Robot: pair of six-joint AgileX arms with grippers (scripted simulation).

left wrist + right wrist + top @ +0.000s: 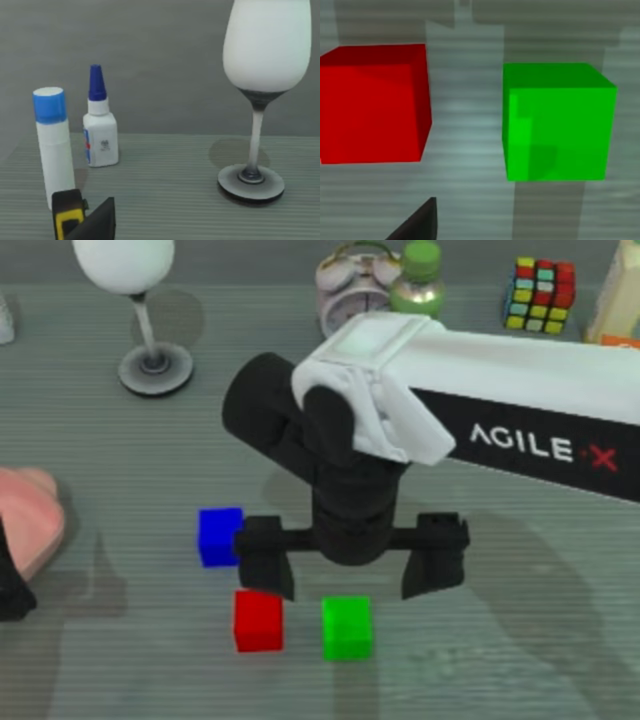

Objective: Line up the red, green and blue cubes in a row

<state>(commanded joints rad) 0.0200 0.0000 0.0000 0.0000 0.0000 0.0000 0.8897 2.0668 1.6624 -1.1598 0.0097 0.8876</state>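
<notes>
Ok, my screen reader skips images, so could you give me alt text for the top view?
The right gripper hangs open above a red cube and green cube lying side by side, apart, with a blue cube behind the red one.

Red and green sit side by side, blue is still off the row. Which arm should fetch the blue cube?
Right, probably. The right gripper hangs open beside the blue cube, above the red cube and green cube; the left arm is parked at the table's left edge.

"agile·x" lettering on right arm point(520, 390); nothing else legible.
</notes>
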